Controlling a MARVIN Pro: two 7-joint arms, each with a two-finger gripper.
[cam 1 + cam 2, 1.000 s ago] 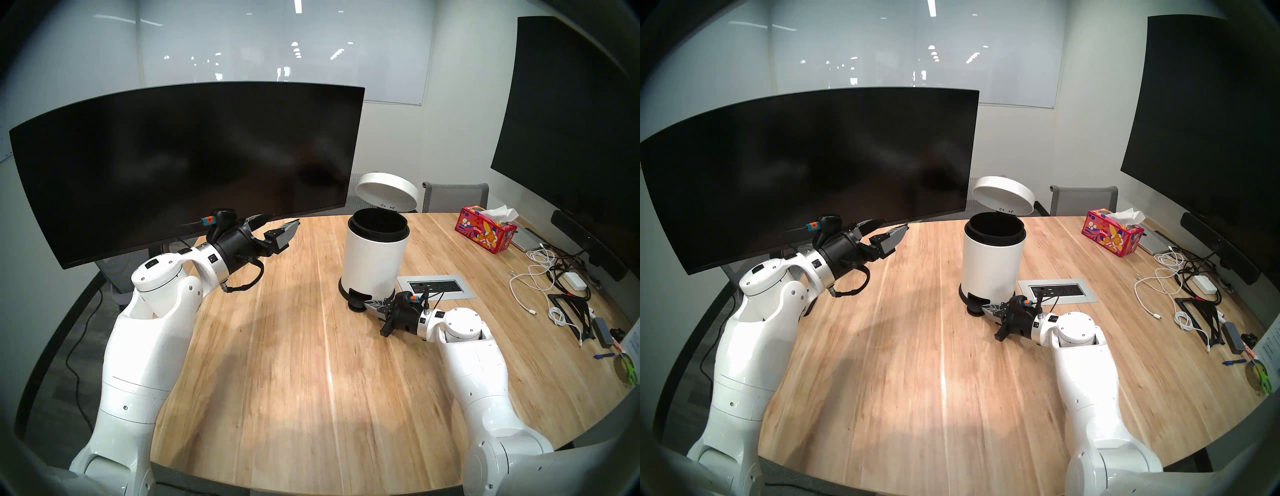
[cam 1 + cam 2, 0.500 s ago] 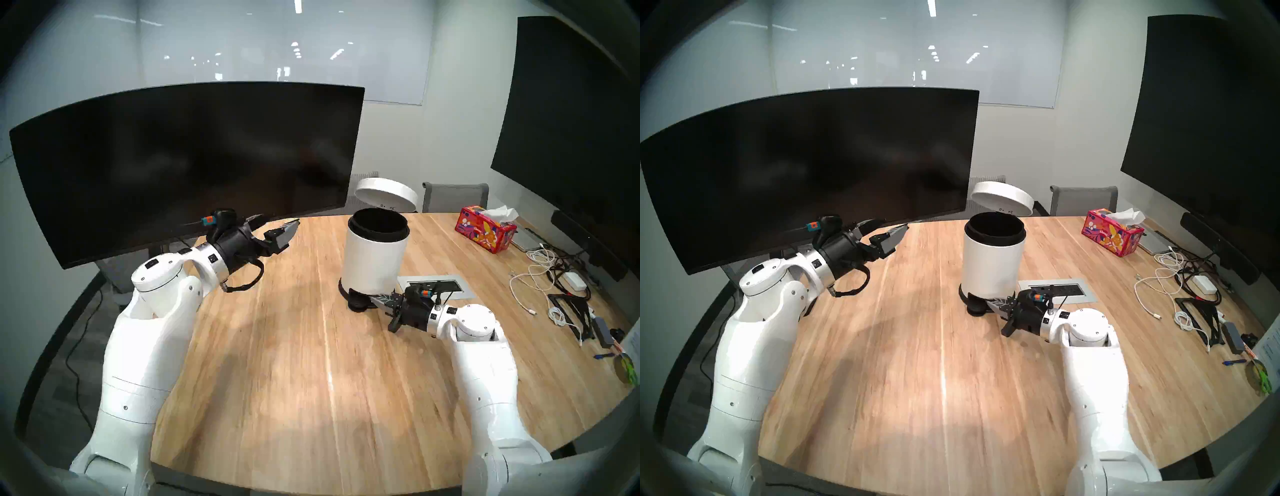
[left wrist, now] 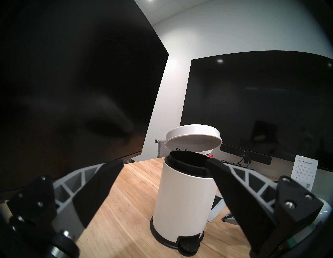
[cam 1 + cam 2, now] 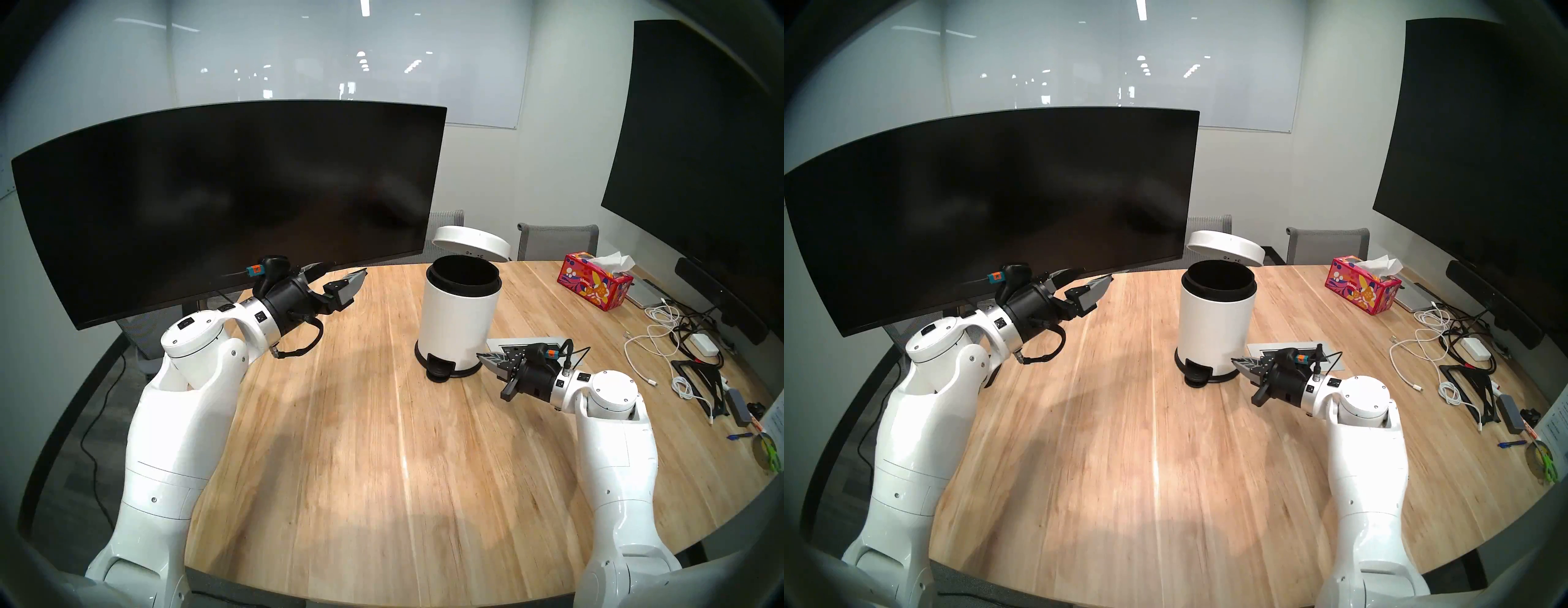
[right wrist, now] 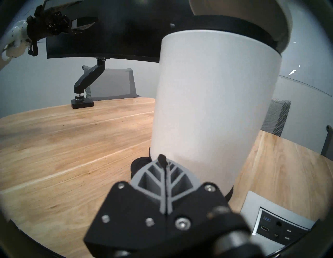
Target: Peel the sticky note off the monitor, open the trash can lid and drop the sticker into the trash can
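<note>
Pale walls, a glass whiteboard [image 4: 348, 59] catching ceiling lights — grey mesh chairs [image 4: 558, 241] behind the wooden table [image 4: 382, 446].

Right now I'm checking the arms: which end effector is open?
The left end effector, level beside the wide curved black monitor: fingers spread, empty. The right end effector, by the white cylindrical trash can, is shut.

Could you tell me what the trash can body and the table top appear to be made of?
The trash can: probably painted metal or plastic, given its smooth, seamless white shell with a soft sheen; which one is unclear. The table: light wood or wood veneer, showing plank lines, grain and a satin glare.
</note>
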